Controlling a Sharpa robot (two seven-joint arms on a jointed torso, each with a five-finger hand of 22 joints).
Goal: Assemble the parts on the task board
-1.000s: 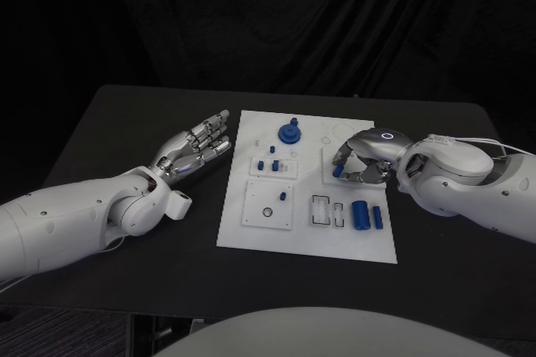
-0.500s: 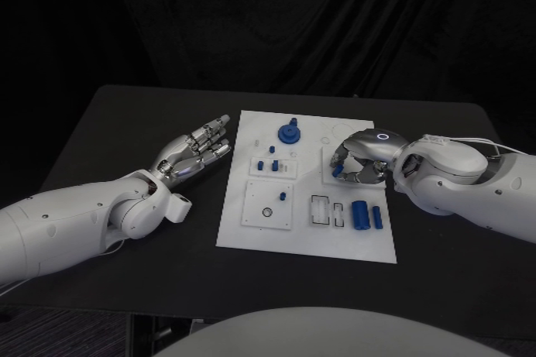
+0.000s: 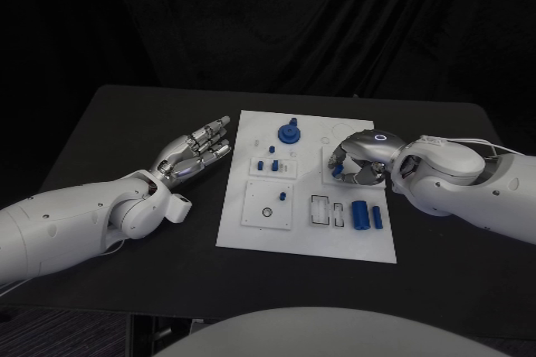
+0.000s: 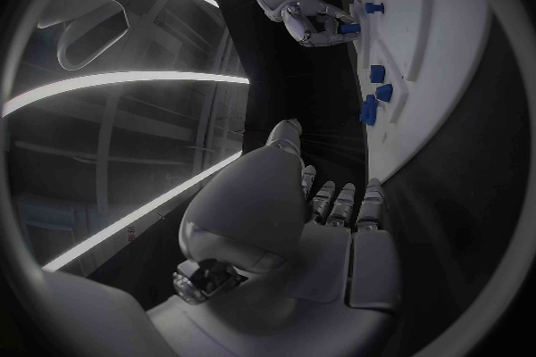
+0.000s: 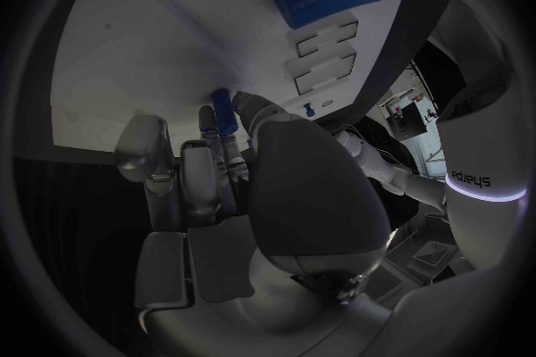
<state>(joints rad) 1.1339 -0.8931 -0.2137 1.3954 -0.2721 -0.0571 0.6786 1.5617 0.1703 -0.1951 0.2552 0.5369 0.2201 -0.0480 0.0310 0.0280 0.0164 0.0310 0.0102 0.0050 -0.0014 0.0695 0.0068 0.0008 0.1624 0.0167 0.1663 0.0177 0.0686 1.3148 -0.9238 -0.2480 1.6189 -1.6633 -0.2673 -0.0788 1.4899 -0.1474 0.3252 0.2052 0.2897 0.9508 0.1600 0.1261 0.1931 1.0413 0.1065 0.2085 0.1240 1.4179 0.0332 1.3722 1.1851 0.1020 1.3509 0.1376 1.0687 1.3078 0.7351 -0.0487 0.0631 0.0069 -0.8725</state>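
One peg (image 3: 336, 169) pinched in our right hand (image 3: 359, 162) | board (image 3: 257, 233) slot at 6 o'clock below | left hand (image 3: 197, 150) open, idle.

Black table (image 3: 134, 132), dark curtain backdrop behind; curved light strips (image 4: 123, 89) overhead.
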